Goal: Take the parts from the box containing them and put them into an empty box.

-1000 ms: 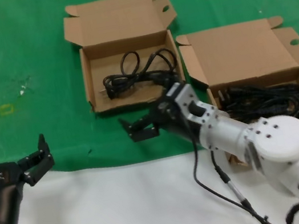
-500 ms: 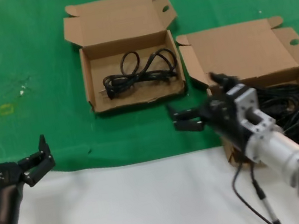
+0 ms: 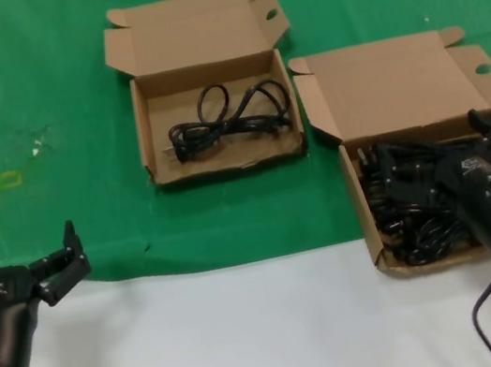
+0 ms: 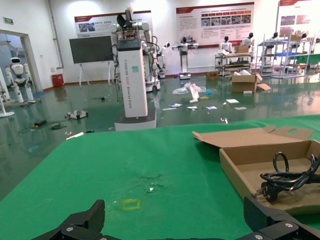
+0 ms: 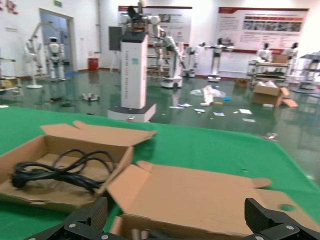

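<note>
right gripper (image 3: 457, 167): fingers spread wide, over black coiled power cords (image 3: 421, 209) | in brown flap-lidded cardboard box (image 3: 360, 206) | left gripper (image 3: 23, 270): spread, parked near table edge

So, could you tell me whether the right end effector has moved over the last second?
Yes. The right end effector has swung from in front of the far box across to the robot's right and is now over the cords in the near box.

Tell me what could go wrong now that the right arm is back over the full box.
The cords in the right box lie tangled, so the open right pincer may lift several together. A dangling loop could snag the box wall and drag it. One cord already lies in the left box; another might land across its rim.
</note>
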You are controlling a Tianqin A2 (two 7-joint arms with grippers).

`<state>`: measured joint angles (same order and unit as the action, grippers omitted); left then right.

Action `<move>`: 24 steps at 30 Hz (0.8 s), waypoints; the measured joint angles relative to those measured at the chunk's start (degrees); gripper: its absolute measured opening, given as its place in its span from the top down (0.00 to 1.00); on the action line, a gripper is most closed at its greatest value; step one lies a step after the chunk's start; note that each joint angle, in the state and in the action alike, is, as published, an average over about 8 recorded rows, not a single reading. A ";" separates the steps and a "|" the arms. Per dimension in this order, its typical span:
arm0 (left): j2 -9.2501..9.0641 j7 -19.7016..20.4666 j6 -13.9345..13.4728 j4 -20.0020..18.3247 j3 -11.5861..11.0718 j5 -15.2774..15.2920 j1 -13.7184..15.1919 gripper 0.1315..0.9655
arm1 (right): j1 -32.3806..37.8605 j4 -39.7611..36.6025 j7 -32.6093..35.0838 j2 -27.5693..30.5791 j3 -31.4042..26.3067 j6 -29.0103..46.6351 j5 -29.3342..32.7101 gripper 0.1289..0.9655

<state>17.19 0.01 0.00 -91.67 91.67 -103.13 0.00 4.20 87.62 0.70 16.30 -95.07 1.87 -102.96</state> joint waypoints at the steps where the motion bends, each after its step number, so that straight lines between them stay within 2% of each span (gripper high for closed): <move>1: 0.00 0.00 0.00 0.00 0.00 0.00 0.00 0.00 | -0.51 0.50 -0.09 0.11 0.42 -0.23 -0.02 0.00; 24: 0.00 0.00 0.00 0.00 0.00 0.00 0.00 0.00 | -1.46 1.41 -0.24 0.31 1.18 -0.65 -0.06 0.00</move>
<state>17.19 0.00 0.00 -91.67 91.67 -103.13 0.00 2.74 89.03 0.45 16.61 -93.89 1.22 -103.02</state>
